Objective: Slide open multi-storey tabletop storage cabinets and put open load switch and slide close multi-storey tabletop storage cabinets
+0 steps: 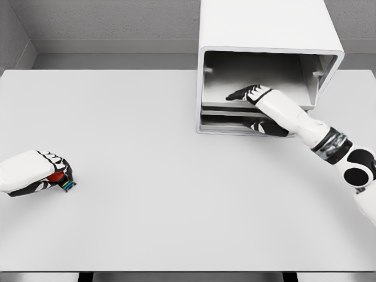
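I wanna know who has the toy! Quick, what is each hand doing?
Left hand: closed on the load switch, down on the table.
Right hand: gripping the edge of the cabinet's sliding drawer, thumb below.

White table (153, 194), grey textured wall (106, 17), even light

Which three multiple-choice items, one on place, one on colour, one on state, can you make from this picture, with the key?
1. Where is the right hand?
A. on the table's near edge
B. inside the cabinet
C. on top of the cabinet

2. What colour shows under the left hand?
A. red
B. yellow
C. purple

3. How is the cabinet's front?
A. closed
B. covered by a cloth
C. open

Key: 1 B, its fingers grip the drawer inside; 2 A, the switch shows red; 3 C, the shelves are visible.
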You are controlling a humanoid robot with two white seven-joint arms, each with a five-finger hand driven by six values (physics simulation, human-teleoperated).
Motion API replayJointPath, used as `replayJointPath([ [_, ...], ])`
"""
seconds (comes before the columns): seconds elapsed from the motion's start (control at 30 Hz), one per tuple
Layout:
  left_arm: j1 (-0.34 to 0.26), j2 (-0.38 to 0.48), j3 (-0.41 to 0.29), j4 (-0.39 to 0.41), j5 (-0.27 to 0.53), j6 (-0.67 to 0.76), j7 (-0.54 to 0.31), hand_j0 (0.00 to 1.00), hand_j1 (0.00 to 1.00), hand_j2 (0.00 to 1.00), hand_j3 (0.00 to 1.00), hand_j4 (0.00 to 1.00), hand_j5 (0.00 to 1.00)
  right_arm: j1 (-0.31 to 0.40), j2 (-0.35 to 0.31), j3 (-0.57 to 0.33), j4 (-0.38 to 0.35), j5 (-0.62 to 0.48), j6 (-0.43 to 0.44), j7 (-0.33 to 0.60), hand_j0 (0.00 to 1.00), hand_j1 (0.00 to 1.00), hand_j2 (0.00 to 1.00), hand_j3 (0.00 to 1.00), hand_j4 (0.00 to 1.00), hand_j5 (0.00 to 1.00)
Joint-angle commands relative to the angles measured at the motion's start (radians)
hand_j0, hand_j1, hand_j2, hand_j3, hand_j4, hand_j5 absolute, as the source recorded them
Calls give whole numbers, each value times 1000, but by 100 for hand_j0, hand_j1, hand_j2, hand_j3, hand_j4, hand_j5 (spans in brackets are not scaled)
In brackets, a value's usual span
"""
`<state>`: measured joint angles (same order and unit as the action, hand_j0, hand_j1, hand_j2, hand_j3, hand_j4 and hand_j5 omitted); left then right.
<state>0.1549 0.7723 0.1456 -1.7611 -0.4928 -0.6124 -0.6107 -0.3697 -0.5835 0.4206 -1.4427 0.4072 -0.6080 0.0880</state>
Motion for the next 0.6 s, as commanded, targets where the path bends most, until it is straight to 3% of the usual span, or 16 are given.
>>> replayJointPath([
  [0.0, 0, 1, 0, 0, 5, 2, 0, 43, 43, 43, 43, 43, 43, 0, -15, 3, -25, 39, -3, -1, 81, 81, 81, 81, 81, 81],
  [0.2, -2, 1, 9, -5, 11, 2, 0, 43, 43, 43, 43, 43, 43, 21, -16, 3, -28, 36, -3, -1, 81, 81, 81, 81, 81, 81],
  [0.57, -23, -7, 11, -15, 19, 2, 0, 42, 42, 42, 42, 42, 42, 95, -105, -6, -160, 22, -3, -2, 81, 81, 81, 81, 81, 81],
])
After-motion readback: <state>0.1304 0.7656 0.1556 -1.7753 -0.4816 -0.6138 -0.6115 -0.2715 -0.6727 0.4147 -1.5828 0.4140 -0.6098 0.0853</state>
